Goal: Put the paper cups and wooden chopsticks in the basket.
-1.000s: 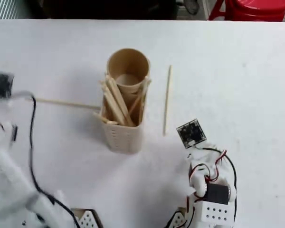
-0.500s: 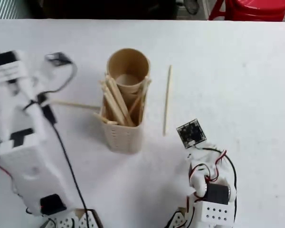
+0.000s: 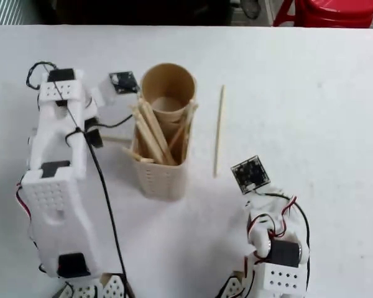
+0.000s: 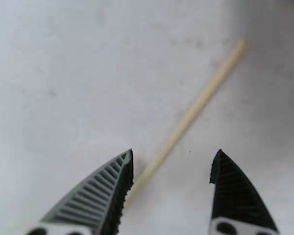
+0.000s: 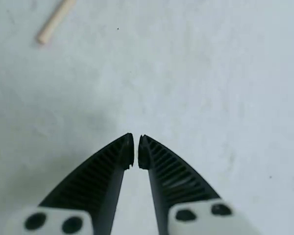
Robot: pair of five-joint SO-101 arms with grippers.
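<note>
Judging by how things lie, most of the job is done: a paper cup point(image 3: 168, 93) and a bundle of chopsticks point(image 3: 150, 133) stand in the basket point(image 3: 161, 177), while two more lie loose on the tabletop point(image 3: 311, 93), one on either side of it. My left claw point(image 4: 174, 152) hangs open over the left chopstick point(image 4: 191, 115), not yet gripping it. My right claw point(image 5: 135, 139) is closed on nothing, near one end of the right chopstick point(image 3: 219, 130).

Matt white desk point(image 3: 311, 74) with a faint grain, pale unvarnished wooden chopsticks point(image 3: 151, 134), tan matt paper cup point(image 3: 168, 87), cream perforated plastic basket point(image 3: 161, 180), ribbed matt plastic on left tool point(image 4: 174, 154) and right tool point(image 5: 135, 142), white plastic arm point(image 3: 56, 205) with a dull finish.
</note>
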